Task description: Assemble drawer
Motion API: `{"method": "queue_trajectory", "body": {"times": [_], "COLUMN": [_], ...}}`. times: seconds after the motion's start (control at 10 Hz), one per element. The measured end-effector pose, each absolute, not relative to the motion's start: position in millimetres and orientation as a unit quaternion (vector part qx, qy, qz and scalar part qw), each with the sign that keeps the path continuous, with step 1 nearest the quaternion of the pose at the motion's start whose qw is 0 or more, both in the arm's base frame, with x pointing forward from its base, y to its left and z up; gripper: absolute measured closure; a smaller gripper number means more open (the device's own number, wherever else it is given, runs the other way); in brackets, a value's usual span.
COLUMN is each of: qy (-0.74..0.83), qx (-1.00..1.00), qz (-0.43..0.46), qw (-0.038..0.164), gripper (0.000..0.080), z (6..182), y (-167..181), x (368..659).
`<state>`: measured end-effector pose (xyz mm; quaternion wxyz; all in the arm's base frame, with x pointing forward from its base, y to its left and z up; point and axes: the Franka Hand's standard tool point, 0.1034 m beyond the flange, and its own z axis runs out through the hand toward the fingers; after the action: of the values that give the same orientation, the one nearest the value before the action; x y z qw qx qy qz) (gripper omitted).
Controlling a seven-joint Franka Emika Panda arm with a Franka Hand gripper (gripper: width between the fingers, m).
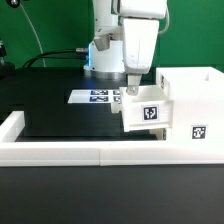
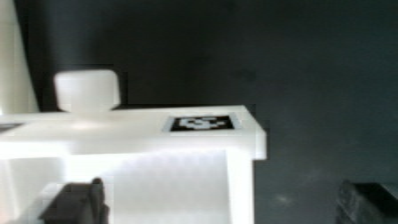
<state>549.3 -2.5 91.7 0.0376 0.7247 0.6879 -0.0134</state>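
**Gripper over a small tray beside the box housing**

Exterior view. We saw the arm (image 1: 125,35) reaching down from the top of the frame, with the gripper (image 1: 132,88) ending at the upper edge of a small white tray (image 1: 143,110). The tray bore a black-and-white tag (image 1: 151,113) on the side facing us and sat against the big box housing (image 1: 192,105), which stood at the exterior view's right and carried a tag of its own (image 1: 198,131). The housing rested on the black table (image 1: 60,110), just behind the long low white border wall (image 1: 90,152). The marker board (image 1: 100,96) lay flat on the table, behind the tray and near the arm's base. We could not tell from here whether the fingers pinched the tray wall.

Wrist view. We saw a white part (image 2: 134,150) with a tag (image 2: 203,123) on its top face and a rounded white knob (image 2: 86,90) rising behind it. Two dark fingers (image 2: 75,203) showed at the lower corners, spread apart with the white part between them.
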Motion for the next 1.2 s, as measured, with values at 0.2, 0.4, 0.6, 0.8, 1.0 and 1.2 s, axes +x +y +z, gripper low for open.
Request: {"method": "queue_trajectory", "body": {"times": [0.2, 0.4, 0.6, 0.8, 1.0, 1.2], "qy": [0.699, 0.711, 0.714, 0.716, 0.711, 0.696], "qx": [0.714, 0.702, 0.699, 0.696, 0.698, 0.712], "qz": [-0.007, -0.006, 0.018, 0.035, 0.054, 0.056], "qw": [0.044, 0.041, 0.011, -0.032, -0.064, -0.073], "gripper": [0.0151, 0.0151, 0.0151, 0.0151, 0.0151, 0.0151], "z": [104.6, 104.6, 99.2, 80.4, 67.5, 61.4], "y": [-29.9, -44.2, -70.6, -82.7, -85.5, -74.6], "x": [553.1, 553.1, 550.0, 543.0, 536.6, 539.6]}}
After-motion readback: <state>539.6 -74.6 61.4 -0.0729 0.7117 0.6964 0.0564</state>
